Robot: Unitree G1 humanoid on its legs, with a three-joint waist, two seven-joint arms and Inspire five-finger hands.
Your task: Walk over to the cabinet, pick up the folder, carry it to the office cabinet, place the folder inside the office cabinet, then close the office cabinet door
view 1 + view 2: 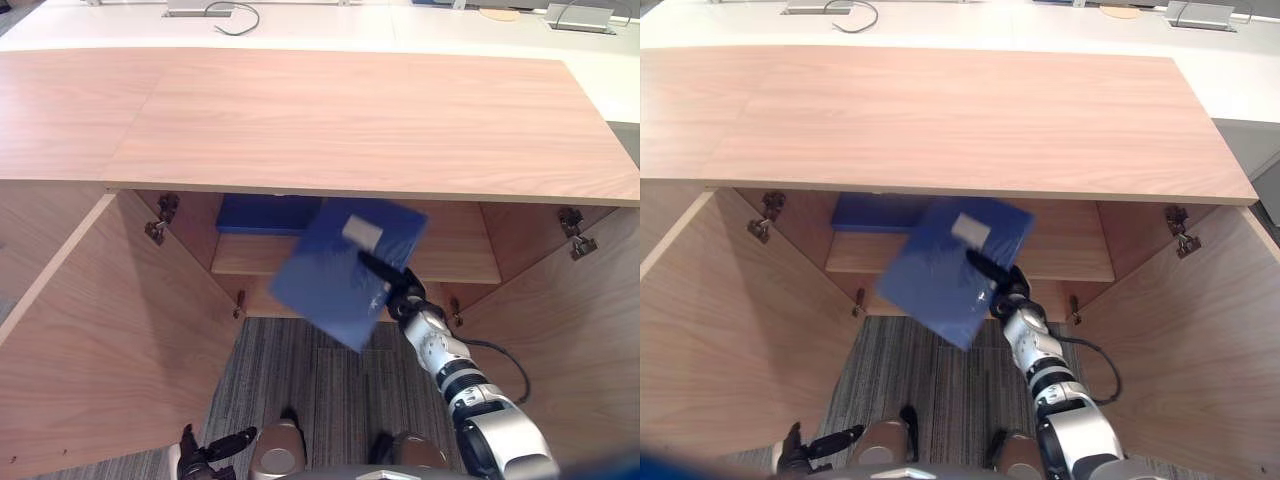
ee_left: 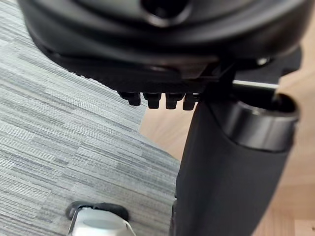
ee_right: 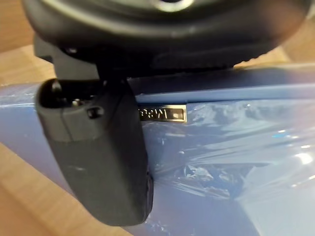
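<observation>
My right hand (image 1: pixel 400 295) is shut on a blue folder (image 1: pixel 340 270) wrapped in clear film. It holds the folder tilted in the air before the open office cabinet (image 1: pixel 350 120), in front of the inner shelf (image 1: pixel 460 260). In the right wrist view the thumb (image 3: pixel 103 162) presses on the folder's face (image 3: pixel 221 162) beside a small metal label. My left hand (image 1: pixel 200 458) hangs low at the lower left over the carpet, its fingers (image 2: pixel 157 101) relaxed and holding nothing.
Both cabinet doors stand wide open, the left door (image 1: pixel 110 340) and the right door (image 1: pixel 570 340) flanking the opening. Another blue flat item (image 1: pixel 260 212) lies at the back left inside. Grey striped carpet (image 1: pixel 300 370) lies below. A white desk (image 1: pixel 420 25) stands behind the cabinet.
</observation>
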